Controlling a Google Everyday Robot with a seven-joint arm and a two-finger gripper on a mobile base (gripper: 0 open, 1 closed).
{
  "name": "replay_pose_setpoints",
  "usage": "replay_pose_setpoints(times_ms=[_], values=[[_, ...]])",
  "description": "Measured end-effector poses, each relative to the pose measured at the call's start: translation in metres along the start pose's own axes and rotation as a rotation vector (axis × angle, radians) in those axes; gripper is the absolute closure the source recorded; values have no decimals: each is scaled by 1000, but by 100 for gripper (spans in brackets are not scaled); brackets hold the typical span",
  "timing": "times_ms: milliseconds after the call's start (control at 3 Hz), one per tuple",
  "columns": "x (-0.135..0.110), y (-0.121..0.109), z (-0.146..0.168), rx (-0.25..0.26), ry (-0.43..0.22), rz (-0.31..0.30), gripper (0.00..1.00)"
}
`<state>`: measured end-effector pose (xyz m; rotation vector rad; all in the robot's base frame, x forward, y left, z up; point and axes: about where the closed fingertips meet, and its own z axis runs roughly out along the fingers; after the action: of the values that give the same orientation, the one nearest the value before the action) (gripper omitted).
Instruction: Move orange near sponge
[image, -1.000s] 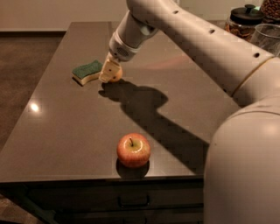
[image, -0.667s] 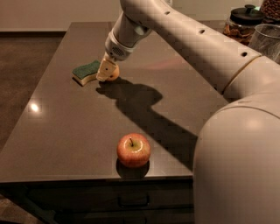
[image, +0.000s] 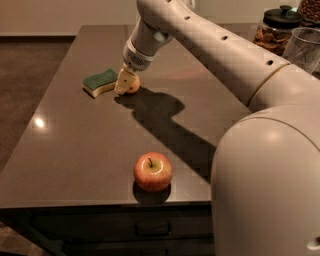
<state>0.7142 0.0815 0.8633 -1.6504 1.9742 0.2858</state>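
Brown glossy surface (image: 75, 150) carries the sponge (image: 100, 82) at ten o'clock; just beside it the tool (image: 125, 86) apparently releases the orange (image: 134, 88); apple (image: 152, 171) at six, jar (image: 280, 27) at two.

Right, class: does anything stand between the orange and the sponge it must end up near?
Nothing separate does. The orange is just beside the sponge, with only the gripper itself at the orange's sponge side. The apple sits well away, near the front edge of the table.
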Motion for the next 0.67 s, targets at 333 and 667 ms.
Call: replay_pose_setpoints(times_ms=[333,667], values=[[5,-2,-2,-1,4,6,12],[14,0,-12,-34,-4,19,0]])
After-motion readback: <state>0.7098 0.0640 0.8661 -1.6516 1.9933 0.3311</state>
